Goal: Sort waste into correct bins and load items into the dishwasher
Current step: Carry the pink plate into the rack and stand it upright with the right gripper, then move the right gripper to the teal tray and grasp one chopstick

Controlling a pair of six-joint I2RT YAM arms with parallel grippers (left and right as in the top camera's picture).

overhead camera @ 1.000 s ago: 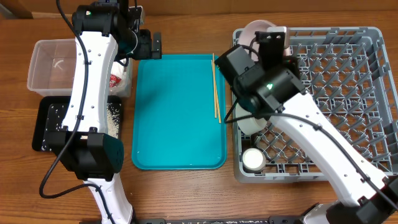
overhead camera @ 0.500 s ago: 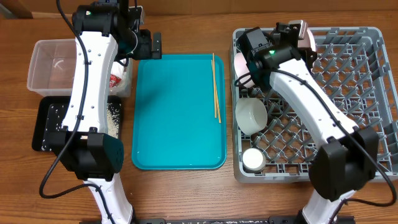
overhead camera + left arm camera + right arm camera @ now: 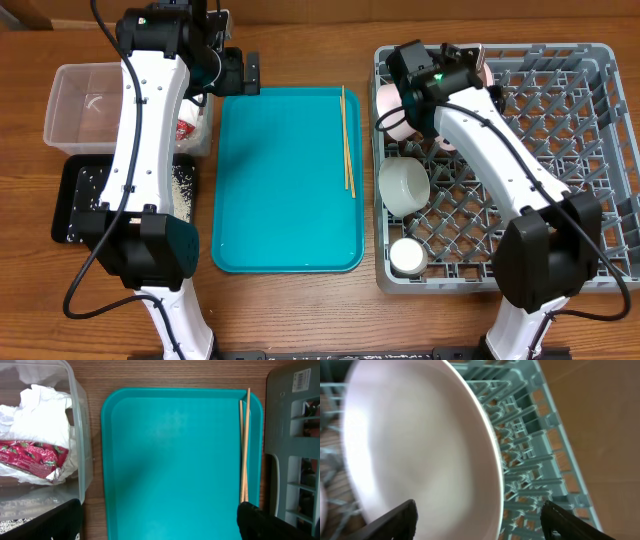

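The pale pink plate (image 3: 420, 445) leans on edge among the pegs at the far left of the grey dish rack (image 3: 560, 150), mostly under my right arm in the overhead view, where a piece of the plate (image 3: 388, 108) shows. My right gripper (image 3: 480, 520) is open, its fingers wide on either side of the plate's rim. Two chopsticks (image 3: 346, 140) lie along the teal tray's right edge. My left gripper (image 3: 162, 520) hangs open over the teal tray (image 3: 175, 460), holding nothing. The red wrapper (image 3: 32, 455) and white napkin (image 3: 37, 415) sit in the clear tub (image 3: 75, 105).
A pale bowl (image 3: 404, 186) and a small white cup (image 3: 407, 257) stand in the rack's left column. The black tray (image 3: 70, 200) holds scattered rice grains (image 3: 183, 185) in front of the clear tub. Bare wooden table surrounds everything.
My right arm lowered the plate into the rack's far-left corner, then its jaws opened off the plate. The left arm has not moved.
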